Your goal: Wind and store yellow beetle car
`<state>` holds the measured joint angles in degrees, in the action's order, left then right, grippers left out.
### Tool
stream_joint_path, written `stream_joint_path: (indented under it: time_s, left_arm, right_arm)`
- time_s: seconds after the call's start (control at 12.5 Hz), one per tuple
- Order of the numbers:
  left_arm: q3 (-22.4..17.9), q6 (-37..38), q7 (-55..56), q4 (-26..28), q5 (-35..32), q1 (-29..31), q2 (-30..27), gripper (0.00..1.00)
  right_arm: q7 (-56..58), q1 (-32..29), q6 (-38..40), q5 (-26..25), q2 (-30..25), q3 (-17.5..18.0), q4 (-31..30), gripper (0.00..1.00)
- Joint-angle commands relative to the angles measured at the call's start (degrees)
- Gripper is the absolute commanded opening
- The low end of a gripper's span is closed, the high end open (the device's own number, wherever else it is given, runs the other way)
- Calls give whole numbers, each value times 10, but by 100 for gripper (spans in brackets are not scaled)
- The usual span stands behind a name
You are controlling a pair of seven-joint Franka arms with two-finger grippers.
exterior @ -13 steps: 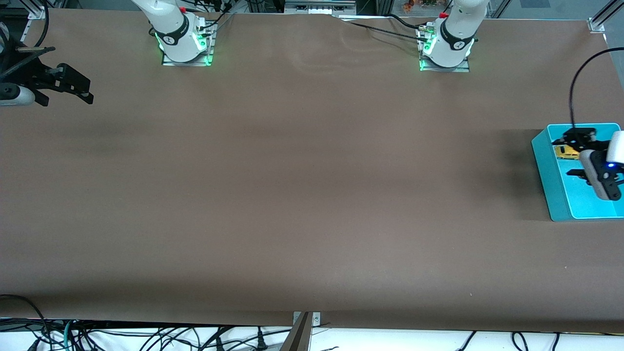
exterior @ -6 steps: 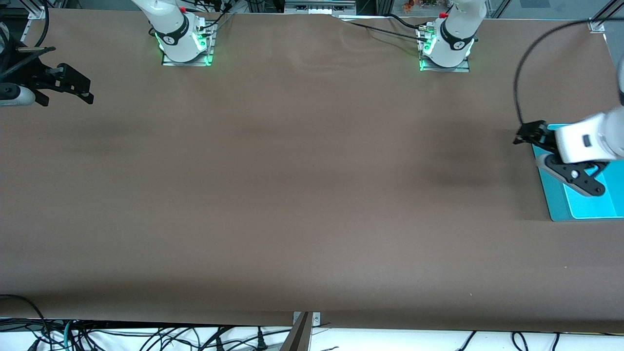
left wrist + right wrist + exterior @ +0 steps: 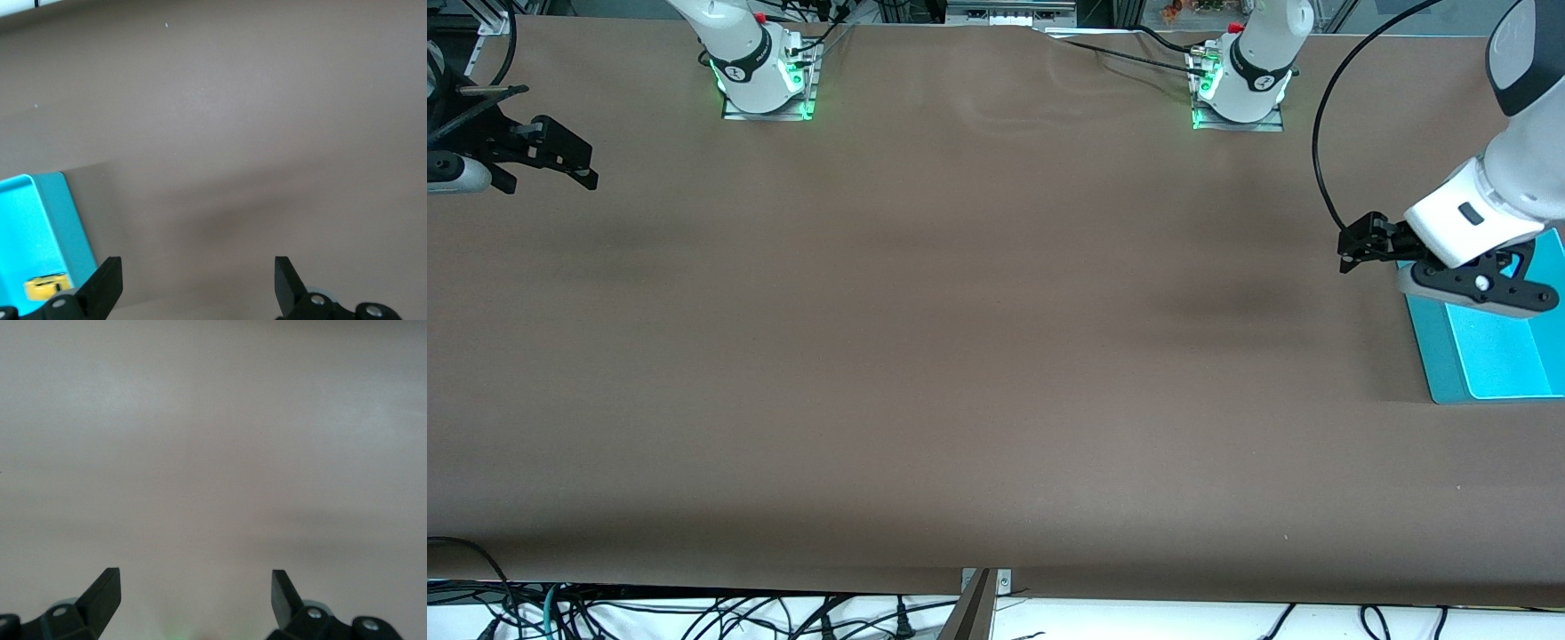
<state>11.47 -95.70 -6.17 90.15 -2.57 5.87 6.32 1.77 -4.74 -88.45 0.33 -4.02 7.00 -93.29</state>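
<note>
The yellow beetle car [image 3: 47, 288] lies inside the teal bin [image 3: 40, 227], in the part of it farther from the front camera; nothing holds it. My left arm hides the car in the front view. My left gripper [image 3: 1414, 267] hangs open and empty in the air over the edge of the bin [image 3: 1436, 364] that faces the right arm's end; in the left wrist view its fingertips [image 3: 110, 270] stand wide apart over bare table. My right gripper [image 3: 543, 169] waits open and empty at the right arm's end of the table, also open [image 3: 197, 593] in its wrist view.
The brown table [image 3: 960, 338] spreads between the two arms. The bin stands at the left arm's end. A black cable [image 3: 1325, 160] loops above the left gripper. The arm bases [image 3: 765, 84] stand along the edge farthest from the front camera.
My left gripper has risen out of the bin and swung toward the right arm's end, leaving the car in the bin. The right arm has not moved.
</note>
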Motion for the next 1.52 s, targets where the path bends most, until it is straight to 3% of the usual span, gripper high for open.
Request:
stream_joint_path:
  time_s: [0.0, 0.24, 0.72, 1.44]
  left_arm:
    - [-50, -28, 9, 78, 26, -24, -71, 100]
    - [-82, -29, 8, 100, 42, -30, -87, 100]
    - [-92, -25, 70, 100, 41, -55, -94, 100]
    - [-91, 17, 66, 80, 39, -49, -82, 100]
  right_arm:
    - [-7, 3, 6, 7, 2, -2, 10, 100]
    - [-7, 3, 7, 7, 2, -2, 10, 100]
    - [-7, 3, 8, 7, 2, -2, 10, 100]
    - [-11, 4, 8, 5, 3, -1, 10, 100]
